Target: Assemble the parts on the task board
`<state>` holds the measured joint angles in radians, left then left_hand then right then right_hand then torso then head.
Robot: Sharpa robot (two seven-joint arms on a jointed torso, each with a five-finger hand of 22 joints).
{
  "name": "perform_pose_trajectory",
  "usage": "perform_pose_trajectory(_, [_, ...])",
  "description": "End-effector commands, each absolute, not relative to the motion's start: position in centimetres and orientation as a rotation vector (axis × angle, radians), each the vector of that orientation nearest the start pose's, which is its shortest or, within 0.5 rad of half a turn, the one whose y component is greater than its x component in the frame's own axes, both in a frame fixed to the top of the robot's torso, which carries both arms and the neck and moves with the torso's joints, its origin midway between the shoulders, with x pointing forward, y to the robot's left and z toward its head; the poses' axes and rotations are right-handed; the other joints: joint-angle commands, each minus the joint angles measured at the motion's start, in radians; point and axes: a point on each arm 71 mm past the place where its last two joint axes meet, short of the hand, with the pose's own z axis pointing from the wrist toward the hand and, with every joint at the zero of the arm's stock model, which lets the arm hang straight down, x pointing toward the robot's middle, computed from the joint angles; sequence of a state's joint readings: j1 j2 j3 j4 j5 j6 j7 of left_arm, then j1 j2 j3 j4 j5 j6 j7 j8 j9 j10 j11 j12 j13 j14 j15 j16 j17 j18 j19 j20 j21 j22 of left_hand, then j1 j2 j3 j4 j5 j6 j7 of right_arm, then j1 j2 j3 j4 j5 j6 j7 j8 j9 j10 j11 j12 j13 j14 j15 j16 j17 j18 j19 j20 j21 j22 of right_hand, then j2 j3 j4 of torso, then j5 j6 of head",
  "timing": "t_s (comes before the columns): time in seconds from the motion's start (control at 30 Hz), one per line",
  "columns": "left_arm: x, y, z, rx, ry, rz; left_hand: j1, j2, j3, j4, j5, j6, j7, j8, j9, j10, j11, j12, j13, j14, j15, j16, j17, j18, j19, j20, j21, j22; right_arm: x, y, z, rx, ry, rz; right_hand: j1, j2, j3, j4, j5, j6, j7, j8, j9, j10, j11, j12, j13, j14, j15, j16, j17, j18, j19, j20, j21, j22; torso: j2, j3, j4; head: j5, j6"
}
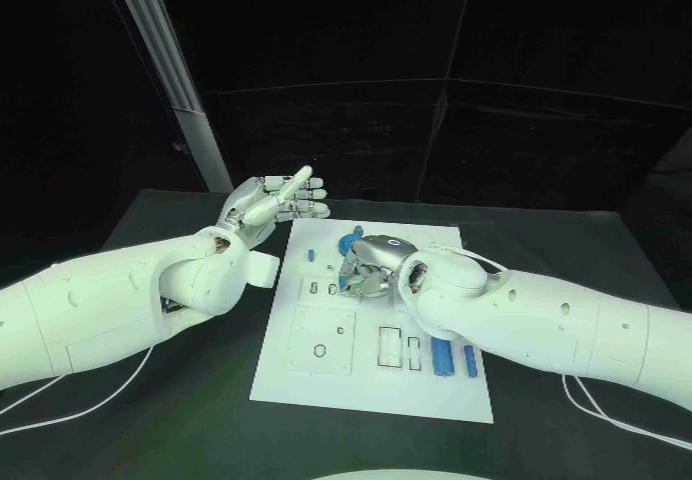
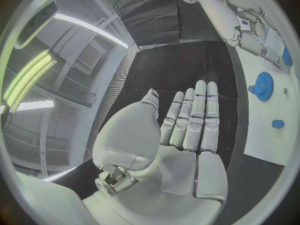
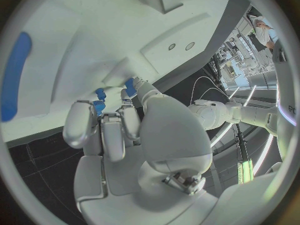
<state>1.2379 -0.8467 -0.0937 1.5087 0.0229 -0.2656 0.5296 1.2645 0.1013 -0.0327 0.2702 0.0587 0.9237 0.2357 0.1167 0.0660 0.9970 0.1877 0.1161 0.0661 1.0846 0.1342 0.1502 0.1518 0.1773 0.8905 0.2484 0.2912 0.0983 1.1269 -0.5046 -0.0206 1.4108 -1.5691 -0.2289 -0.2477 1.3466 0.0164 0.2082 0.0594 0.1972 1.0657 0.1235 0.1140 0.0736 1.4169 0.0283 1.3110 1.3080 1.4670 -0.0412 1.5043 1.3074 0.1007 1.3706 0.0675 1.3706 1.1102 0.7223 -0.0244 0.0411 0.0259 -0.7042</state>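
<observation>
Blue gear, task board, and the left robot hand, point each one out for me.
blue gear [image 2: 264, 86], left wrist view, on its toothed face.
task board [image 1: 325, 385], head view, on a bare near corner.
left robot hand [image 1: 274, 203], head view, on the fingers' middle.

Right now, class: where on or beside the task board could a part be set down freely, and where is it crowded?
Free: the black table left of the task board, and the board's near-left corner. Crowded: the board's far half, where the right hand works among blue parts, and the near right by two blue pegs. The left hand hovers off the board's far-left corner.
</observation>
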Motion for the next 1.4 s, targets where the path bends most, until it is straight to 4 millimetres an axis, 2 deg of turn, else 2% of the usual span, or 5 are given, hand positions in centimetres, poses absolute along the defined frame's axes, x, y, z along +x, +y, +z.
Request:
perform_pose_trajectory(0.03, [49.15,21.32,-16.95,-1.024,1.33,-1.651,0.009,0.002,0.001,-0.006,0.005,-0.004,0.011,-0.006,0.0,-0.002,0.002,-0.005,-0.001,0.001,0.005,-0.004,0.001,0.006,0.004,0.0,-0.007,-0.001,47.52,-5.87,-22.04,-0.317,1.765,0.69,0.0,0.007,0.008,0.005,0.001,0.013,-0.006,0.001,0.0,0.002,0.003,-0.005,0.025,0.076,0.0,0.0,0.129,-0.014,0.005,-0.002,0.003,-0.001,0.0,-0.0001,-0.0005,0.003,-0.001])
perform_pose_trajectory(0.27, [49.13,21.32,-16.94,-1.024,1.33,-1.652,0.009,0.002,0.001,-0.006,0.005,-0.004,0.011,-0.006,0.0,-0.002,0.002,-0.005,-0.001,0.001,0.005,-0.004,0.001,0.006,0.004,0.0,-0.007,-0.001,47.53,-5.88,-22.23,-0.326,1.774,0.68,-0.003,0.004,0.008,0.005,0.0,0.012,-0.006,-0.001,0.0,0.002,0.004,-0.006,0.025,0.076,0.001,0.0,0.129,-0.014,0.004,-0.001,0.003,-0.002,-0.001,-0.0004,-0.0006,0.003,-0.004])
perform_pose_trajectory(0.93, [49.16,21.32,-16.96,-1.025,1.332,-1.652,0.008,0.002,0.0,-0.006,0.005,-0.004,0.011,-0.006,0.0,-0.002,0.002,-0.006,-0.001,0.0,0.005,-0.005,0.002,0.006,0.004,0.001,-0.007,-0.002,47.21,-5.8,-22.49,-0.371,1.807,0.655,-0.029,-0.031,0.008,0.005,-0.007,-0.011,0.005,-0.022,-0.005,-0.011,0.012,-0.024,0.012,0.073,0.007,-0.005,0.12,-0.012,-0.002,0.004,-0.004,-0.013,0.0,-0.0003,-0.0003,0.004,-0.008])
perform_pose_trajectory(1.23, [49.19,21.31,-16.99,-1.026,1.335,-1.652,0.008,0.002,0.0,-0.006,0.005,-0.004,0.011,-0.006,0.0,-0.002,0.002,-0.006,-0.001,0.0,0.005,-0.005,0.002,0.006,0.004,0.001,-0.007,-0.002,47.19,-5.86,-22.47,-0.367,1.805,0.649,-0.047,-0.049,0.005,0.009,-0.007,-0.03,0.014,-0.036,-0.007,-0.022,0.02,-0.039,0.0,0.073,0.013,-0.007,0.119,-0.012,-0.003,0.009,-0.006,-0.015,0.0,-0.0004,-0.0013,0.004,-0.009])
perform_pose_trajectory(1.4, [49.2,21.3,-17.01,-1.027,1.337,-1.651,0.008,0.002,0.0,-0.005,0.005,-0.005,0.011,-0.007,0.0,-0.003,0.002,-0.006,-0.001,0.0,0.005,-0.006,0.002,0.006,0.004,0.001,-0.008,-0.002,47.22,-5.91,-22.42,-0.359,1.8,0.644,-0.064,-0.066,-0.004,0.015,-0.005,-0.066,0.023,-0.051,-0.008,-0.036,0.029,-0.059,-0.017,0.072,0.021,-0.009,0.116,-0.012,-0.004,0.015,-0.008,-0.018,0.0,-0.0004,-0.001,0.003,-0.008])
